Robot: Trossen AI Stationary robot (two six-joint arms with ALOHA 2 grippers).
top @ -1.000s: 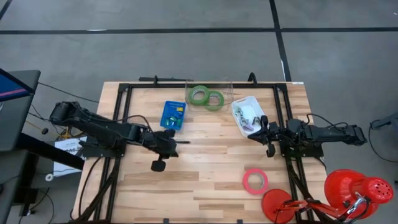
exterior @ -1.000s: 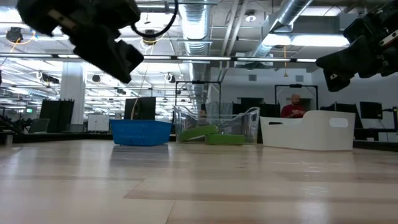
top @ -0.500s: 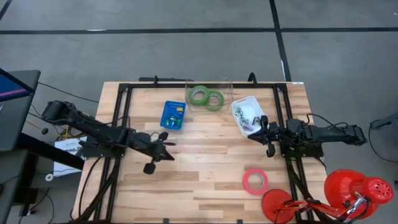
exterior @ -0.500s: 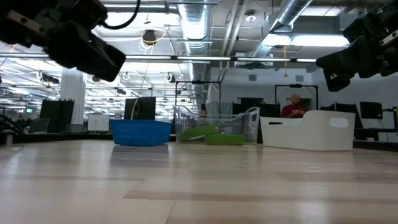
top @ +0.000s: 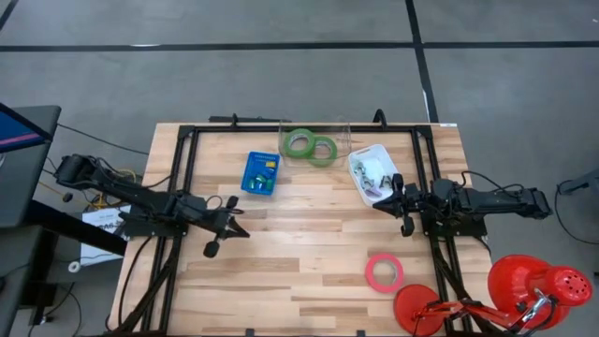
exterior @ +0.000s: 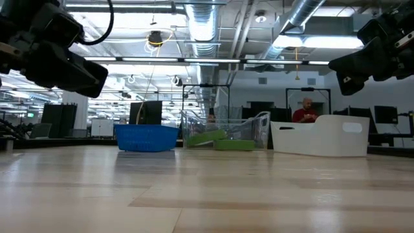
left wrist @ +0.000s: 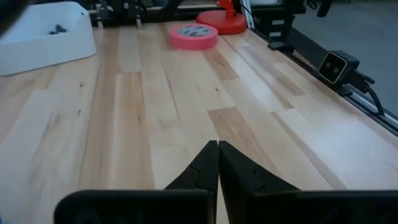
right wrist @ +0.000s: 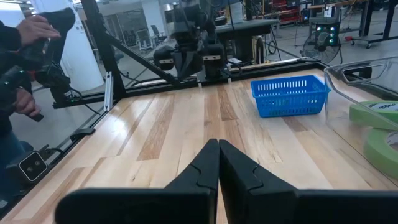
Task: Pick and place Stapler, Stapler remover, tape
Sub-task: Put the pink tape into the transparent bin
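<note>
high view coverage places the pinkish-red tape roll (top: pixel 384 271) flat on bare wood, well apart from the clear bin (top: pixel 314 142) that holds the two green tape rolls (top: pixel 310 146). the blue basket (top: pixel 260 173) and white tray (top: pixel 371 173) are seen just beside that bin, on either side. the roll is judged light, stiff and flat, best pinched across its rim through the open centre. left gripper (top: pixel 236 221) and right gripper (top: pixel 378 199) are both seen pressed together, holding nothing. only the right wrist view shows a person's hands (right wrist: pixel 31 28) beyond the table; only the left wrist view shows the roll's low wall.
</note>
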